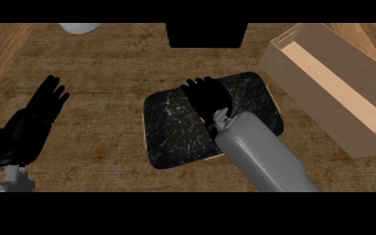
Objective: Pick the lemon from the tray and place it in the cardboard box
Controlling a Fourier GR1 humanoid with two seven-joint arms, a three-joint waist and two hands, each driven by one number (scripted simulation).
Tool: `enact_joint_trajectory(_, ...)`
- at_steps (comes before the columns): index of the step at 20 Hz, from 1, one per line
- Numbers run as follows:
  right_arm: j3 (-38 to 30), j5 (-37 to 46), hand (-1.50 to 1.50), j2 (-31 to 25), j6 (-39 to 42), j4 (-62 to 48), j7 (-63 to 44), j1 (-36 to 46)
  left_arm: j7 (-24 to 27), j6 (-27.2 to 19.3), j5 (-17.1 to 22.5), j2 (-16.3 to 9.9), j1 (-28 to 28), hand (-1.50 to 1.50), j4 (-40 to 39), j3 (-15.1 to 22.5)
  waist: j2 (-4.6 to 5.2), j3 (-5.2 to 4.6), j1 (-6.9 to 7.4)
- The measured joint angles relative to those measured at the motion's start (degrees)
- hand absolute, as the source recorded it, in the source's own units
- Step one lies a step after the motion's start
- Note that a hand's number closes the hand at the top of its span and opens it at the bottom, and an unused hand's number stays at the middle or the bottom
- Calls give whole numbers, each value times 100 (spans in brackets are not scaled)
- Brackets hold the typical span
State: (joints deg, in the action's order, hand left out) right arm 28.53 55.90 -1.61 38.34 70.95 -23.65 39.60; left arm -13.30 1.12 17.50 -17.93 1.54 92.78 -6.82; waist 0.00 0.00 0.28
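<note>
A black tray [172, 129] lies in the middle of the wooden counter. My right hand [207, 99] is down over the tray's middle, with its fingers bent downward. Only a thin yellow sliver of the lemon [201, 120] shows at the hand's lower left edge; the rest is hidden under the palm. The open cardboard box [323, 87] stands to the right of the tray, its long opening facing up. Near the left edge my left hand [40, 109] rests open, fingers pointing up, far from the tray.
A black block [206, 35] stands at the counter's back, just behind the tray. A white rounded object [79, 28] shows at the back left. Bare wood lies between my left hand and the tray.
</note>
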Motion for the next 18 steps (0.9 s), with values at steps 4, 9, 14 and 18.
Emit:
enact_joint_trajectory(4, -88, 236, -150, 45, -23, -195, 133, -2, -99, 26, -63, 46, 26, 0, 79, -58, 0, 0, 4)
enact_joint_trajectory(9, -120, 363, -150, 86, -138, -498, 277, 3, -209, 73, -102, 127, 16, 0, 202, -103, 2, 1, 7)
enact_joint_trajectory(14, -48, 528, -150, 83, -231, -721, 374, -74, -289, 209, -90, 112, -1, 0, 227, -223, 1, 0, 10)
enact_joint_trajectory(18, -205, 691, -150, 104, -229, -950, 550, 11, -136, 283, -203, 211, -39, 0, 120, -246, 3, 0, 7)
